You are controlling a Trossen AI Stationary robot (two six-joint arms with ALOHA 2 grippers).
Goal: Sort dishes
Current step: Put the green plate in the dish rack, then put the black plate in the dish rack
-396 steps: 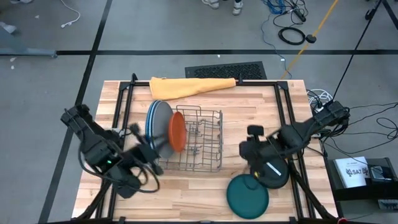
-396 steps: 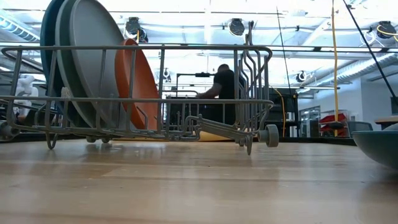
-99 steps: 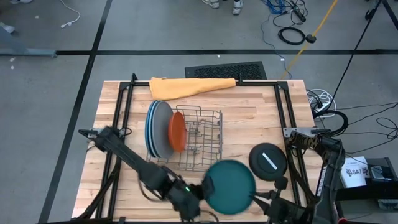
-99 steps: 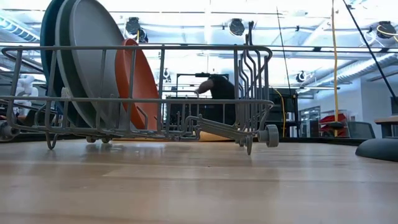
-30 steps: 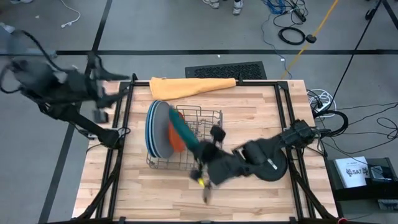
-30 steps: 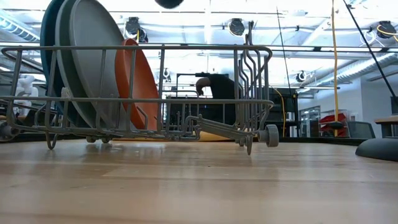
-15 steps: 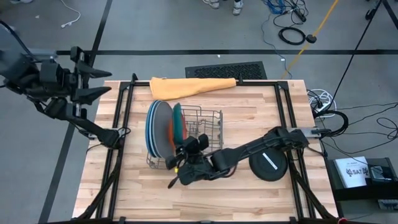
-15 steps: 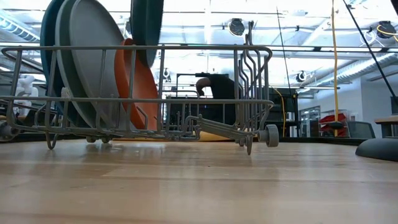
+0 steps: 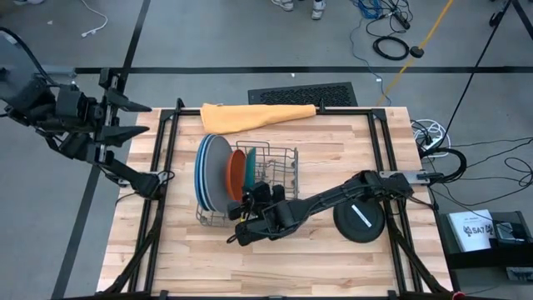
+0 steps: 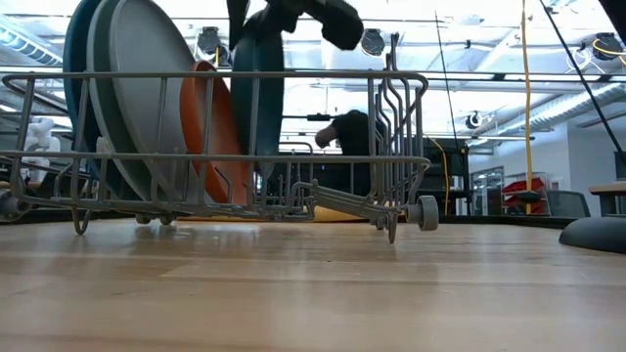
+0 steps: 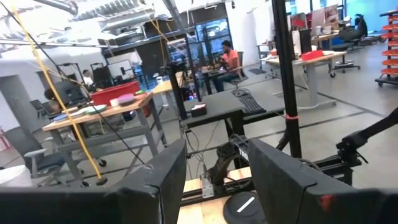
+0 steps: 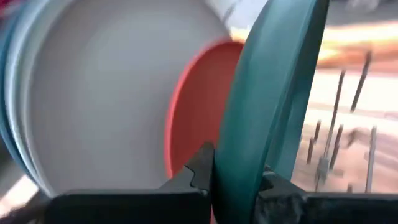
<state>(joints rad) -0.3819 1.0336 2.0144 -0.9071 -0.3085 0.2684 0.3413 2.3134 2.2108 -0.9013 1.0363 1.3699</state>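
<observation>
While the left tool (image 9: 129,117) gapes empty, the right tool (image 12: 233,177) pinches the teal plate's (image 12: 273,93) rim.

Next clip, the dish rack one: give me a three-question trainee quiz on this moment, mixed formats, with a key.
1. True or false: the right gripper is shut on the teal plate.
2. Which plate lies flat on the table?
A. the black plate
B. the orange plate
C. the grey plate
3. Fill in: the teal plate stands on edge in the wire rack, next to the ____ plate.

Key: 1 true; 2 A; 3 orange.
</observation>
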